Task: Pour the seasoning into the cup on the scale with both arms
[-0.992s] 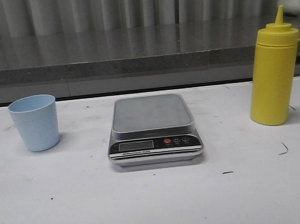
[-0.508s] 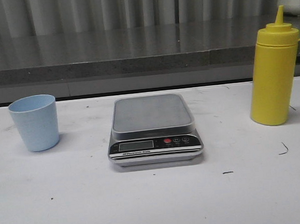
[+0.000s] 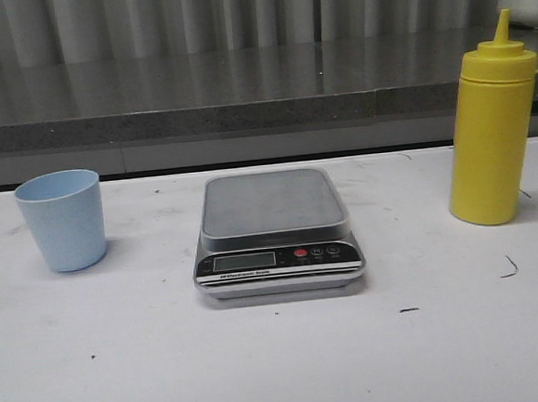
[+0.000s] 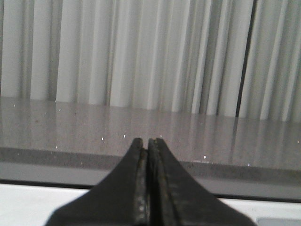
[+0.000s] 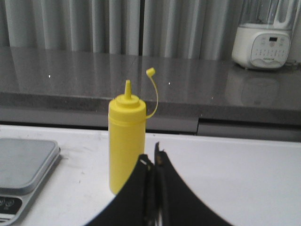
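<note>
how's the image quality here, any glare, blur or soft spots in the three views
Front view: even, soft light; the cup, scale and seasoning bottle are sharp, with faint shadows and a dull sheen on the rear counter. Left wrist view: the shut left pincer is dark and slightly soft. Right wrist view: the shut right pincer is blurred up close, the bottle clear.

Scale [image 5: 23,165] cut off, LCD [image 3: 244,261] unreadable.
</note>
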